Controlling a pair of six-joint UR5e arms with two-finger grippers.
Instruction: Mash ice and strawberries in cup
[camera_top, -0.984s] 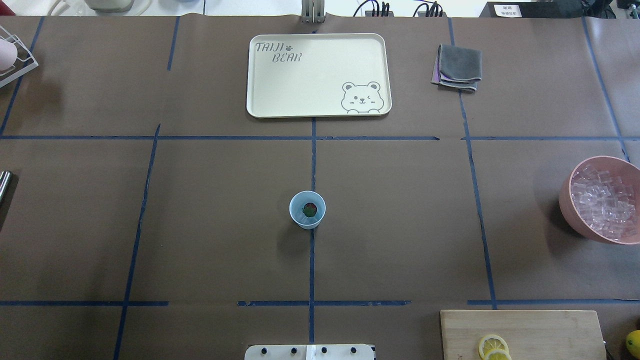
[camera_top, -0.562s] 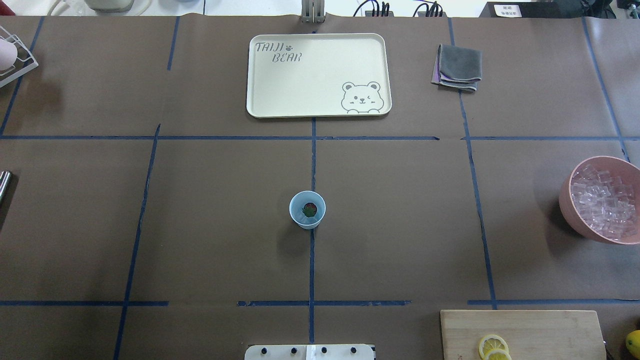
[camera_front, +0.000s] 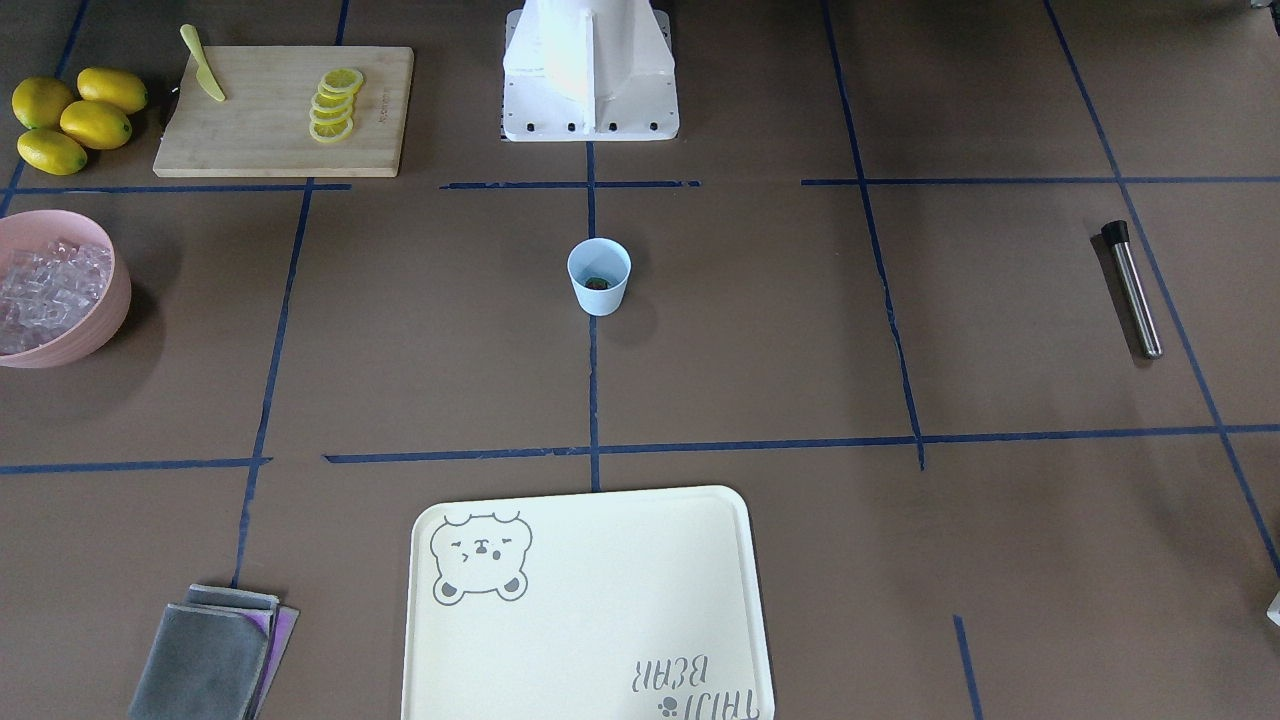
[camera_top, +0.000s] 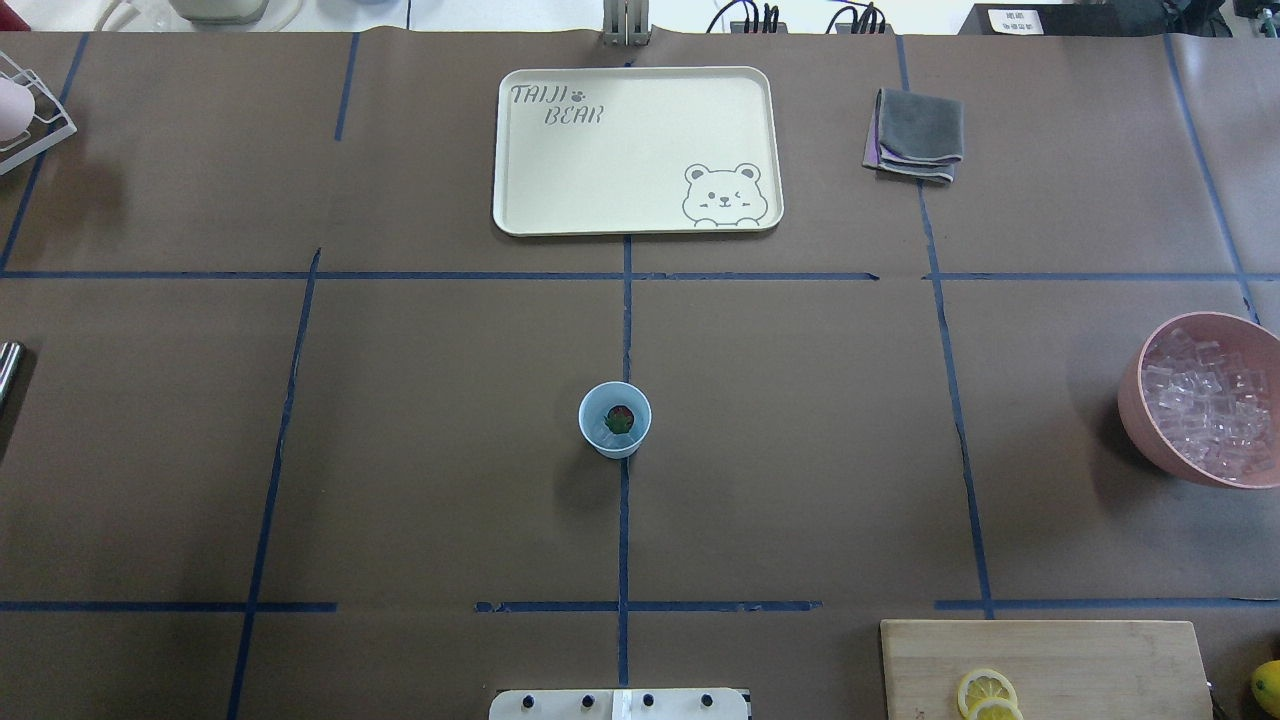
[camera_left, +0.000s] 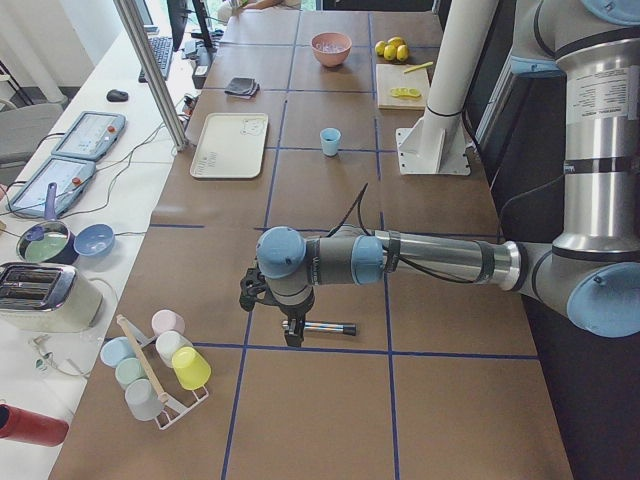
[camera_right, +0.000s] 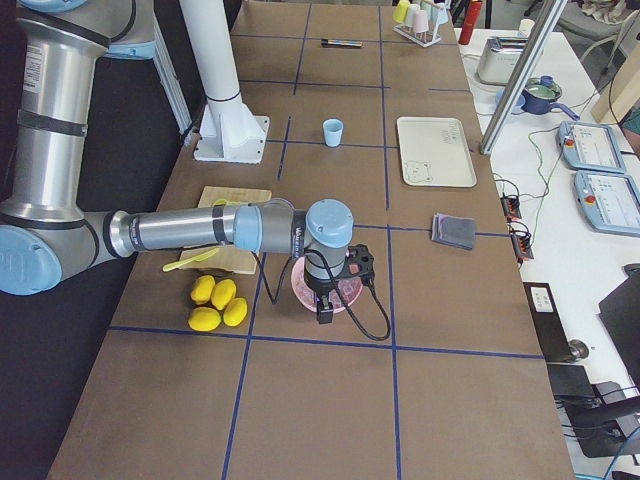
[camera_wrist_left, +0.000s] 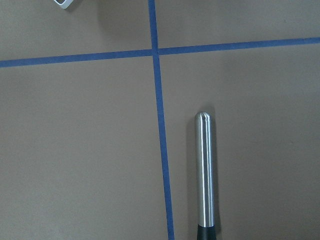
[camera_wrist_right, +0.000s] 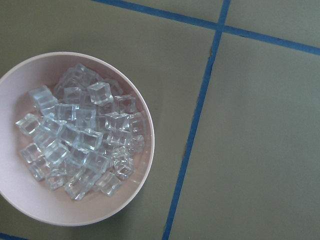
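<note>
Light blue plastic, the cup (camera_top: 614, 419) stands upright at the table's middle, on a blue tape line, straight out from the robot's base. Inside it lies one small red strawberry (camera_top: 619, 418), and what may be an ice cube beside it, though that is hard to make out. Nothing touches the cup.

The main ice (camera_wrist_right: 80, 142) is a heap of clear cubes in a pink bowl (camera_wrist_right: 145, 120), well apart from the cup on the robot's right. The right gripper (camera_right: 327, 305) hangs over that bowl, its camera looking straight down into the cubes, likely placed there to pick some up. Its jaws are wide open.

Well apart on the robot's left, a steel pestle (camera_wrist_left: 205, 170) with a black end lies flat on the table. The left gripper (camera_left: 292, 328) hovers over it, probably ready to take it for mashing. Its jaws are also wide open.

Farther out lie a cream tray (camera_top: 520, 200), a folded grey cloth (camera_top: 915, 135), and a board (camera_front: 270, 140) with lemon slices (camera_front: 333, 103).
</note>
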